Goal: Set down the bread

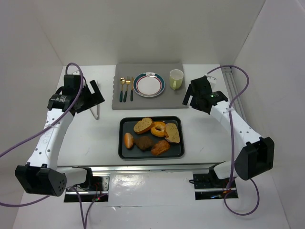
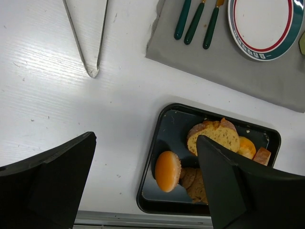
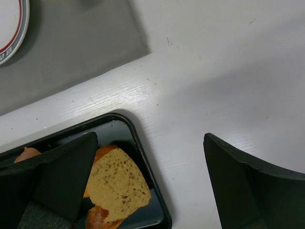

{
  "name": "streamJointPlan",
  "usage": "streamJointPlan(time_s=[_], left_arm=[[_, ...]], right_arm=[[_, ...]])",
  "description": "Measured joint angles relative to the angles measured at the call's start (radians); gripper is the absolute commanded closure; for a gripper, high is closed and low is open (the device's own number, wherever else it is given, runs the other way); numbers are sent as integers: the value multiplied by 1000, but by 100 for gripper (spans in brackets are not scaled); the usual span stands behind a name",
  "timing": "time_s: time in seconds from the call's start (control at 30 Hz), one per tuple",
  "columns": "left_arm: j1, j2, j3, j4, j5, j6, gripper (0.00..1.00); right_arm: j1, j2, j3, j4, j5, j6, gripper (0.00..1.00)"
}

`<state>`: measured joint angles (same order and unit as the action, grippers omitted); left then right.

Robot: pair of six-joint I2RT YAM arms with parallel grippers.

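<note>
The bread (image 1: 143, 125), made up of slices, a bagel, a round bun (image 2: 167, 171), a croissant and a dark piece, all lies in the black tray (image 1: 121, 143) near the arms' bases. None sits on the plate (image 1: 148, 84) on the grey placemat (image 1: 167, 101) beyond, so the placing looks not yet begun. The left gripper (image 1: 93, 97) hovers spread wide, holding nothing, beside metal tongs (image 1: 97, 112) lying untouched. The right gripper (image 1: 190, 95) hangs likewise spread and unladen near the tray's far right corner. Picking, carrying and setting down are all left.
</note>
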<state>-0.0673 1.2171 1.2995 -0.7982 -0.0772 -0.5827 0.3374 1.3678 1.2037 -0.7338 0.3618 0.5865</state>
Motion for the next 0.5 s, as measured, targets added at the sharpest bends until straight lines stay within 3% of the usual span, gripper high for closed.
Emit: streamJointPlan(time_s=[0.27,0.5], left_arm=[[67,10,-10,15,56,14,0],[76,111,22,4,47,33,0]], right_arm=[[0,22,-2,0,-2,0,1],[0,30,-3,2,-3,0,1]])
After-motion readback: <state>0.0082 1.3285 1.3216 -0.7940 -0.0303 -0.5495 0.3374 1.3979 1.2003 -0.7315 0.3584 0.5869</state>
